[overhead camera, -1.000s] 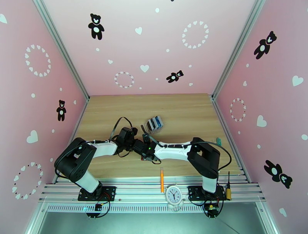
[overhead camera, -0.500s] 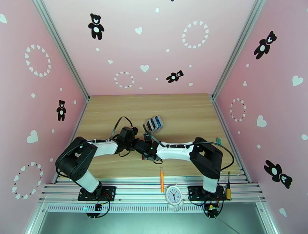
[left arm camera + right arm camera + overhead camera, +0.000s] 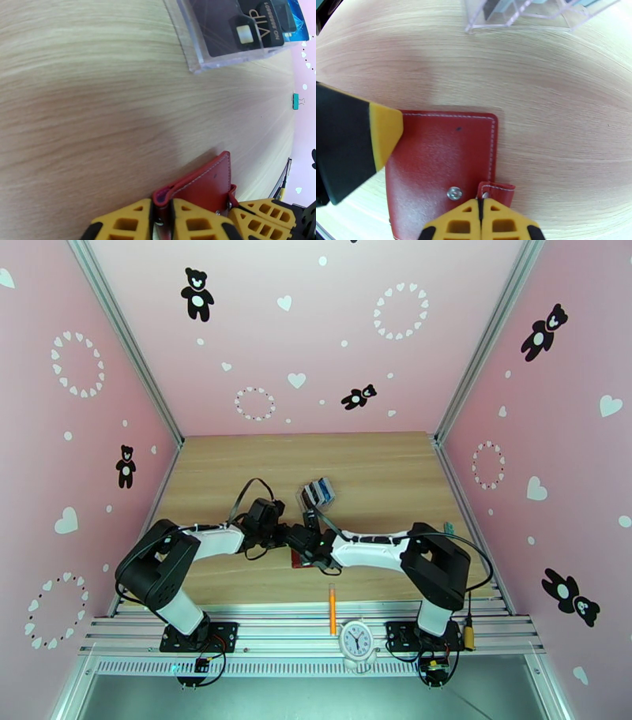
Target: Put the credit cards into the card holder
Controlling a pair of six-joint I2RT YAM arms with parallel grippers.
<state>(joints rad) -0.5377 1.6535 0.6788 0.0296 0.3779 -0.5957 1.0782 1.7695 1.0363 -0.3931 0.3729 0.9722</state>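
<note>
Right wrist view first, and the right hand (image 3: 480,205) is pinching down tight on the snap tab (image 3: 498,188) of the red card holder (image 3: 442,158), fingers pressed together with the tab poking out between them. The card holder is lying flat and folded on the worktop (image 3: 561,118), and the stud (image 3: 454,193) is sitting bare, so I'm reading the tab as unsnapped. From the other side the left hand (image 3: 162,206) is clamping narrow on the holder's edge, a yellow finger (image 3: 122,221) on either side of it.

Further back, the clear rack (image 3: 186,45) is standing well apart from the holder. The credit cards (image 3: 221,27) are sitting in its slots, a dark one marked VIP in front and a blue one behind. So nothing is loaded yet: opening the holder looks like the step in hand, and every card is waiting to be moved.

I'm not seeing the pockets inside, and I can't count the cards, since the rack is running off the frame edge. Far off, a small teal binder clip (image 3: 295,101) is lying by the wall.
</note>
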